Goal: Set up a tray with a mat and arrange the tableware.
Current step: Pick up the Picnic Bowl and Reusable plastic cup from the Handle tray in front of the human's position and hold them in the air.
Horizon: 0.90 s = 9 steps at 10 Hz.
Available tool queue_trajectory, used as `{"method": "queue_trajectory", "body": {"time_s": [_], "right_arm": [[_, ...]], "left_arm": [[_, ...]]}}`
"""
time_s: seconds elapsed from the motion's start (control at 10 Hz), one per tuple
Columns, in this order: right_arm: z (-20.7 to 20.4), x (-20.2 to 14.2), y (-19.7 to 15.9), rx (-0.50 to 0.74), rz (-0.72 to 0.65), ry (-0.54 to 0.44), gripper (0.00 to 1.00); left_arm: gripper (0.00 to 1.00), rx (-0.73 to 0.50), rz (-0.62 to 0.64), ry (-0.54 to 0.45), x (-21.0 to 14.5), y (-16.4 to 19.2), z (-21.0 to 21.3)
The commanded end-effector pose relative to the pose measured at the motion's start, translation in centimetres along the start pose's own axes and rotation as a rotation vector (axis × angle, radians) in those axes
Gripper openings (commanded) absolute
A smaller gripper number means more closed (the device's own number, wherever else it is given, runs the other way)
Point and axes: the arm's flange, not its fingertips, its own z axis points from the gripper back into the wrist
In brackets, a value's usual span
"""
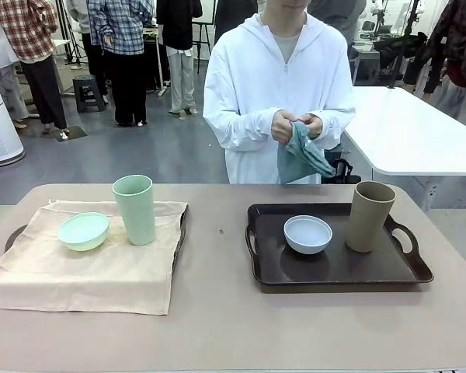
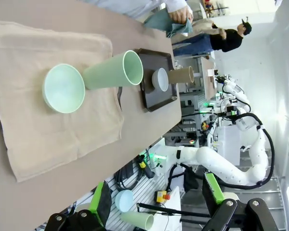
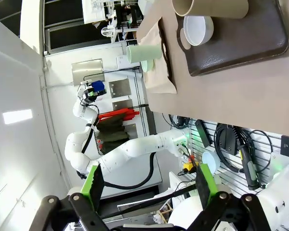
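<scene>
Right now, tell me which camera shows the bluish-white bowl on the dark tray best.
The front view: the bluish-white bowl sits upright, close and unobstructed, on the dark tray. The left wrist view shows it small and far off, beside the tan cup. The right wrist view catches it sideways near the top edge.

That mat (image 1: 85,264) by the tabletop's (image 1: 233,326) left edge pretty much buries the tray (image 1: 181,233) under it, just slivers of rim peek out. Tiny dark speck (image 1: 221,231) mid-tabletop, can't tell what. The tan cup (image 3: 216,7) gets chopped by the right wrist view's top edge.
</scene>
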Motion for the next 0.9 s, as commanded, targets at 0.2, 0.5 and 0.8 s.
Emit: {"method": "queue_trajectory", "body": {"time_s": [0.2, 0.5, 0.8], "right_arm": [[-2.1, 2.8, 4.7, -0.320, 0.199, -0.047, 1.00], [-4.2, 4.9, 9.8, -0.610, 0.435, -0.058, 1.00], [-7.2, 7.2, 10.2, -0.708, 0.655, 0.128, 1.00]], "left_arm": [[1.00, 0.103, -0.125, 0.140, 1.3, -6.8, -7.3], [1.00, 0.299, -0.226, 0.309, 1.3, -14.9, -15.5], [1.00, 0.562, -0.300, 0.459, 0.0, -19.6, -26.6]]}}
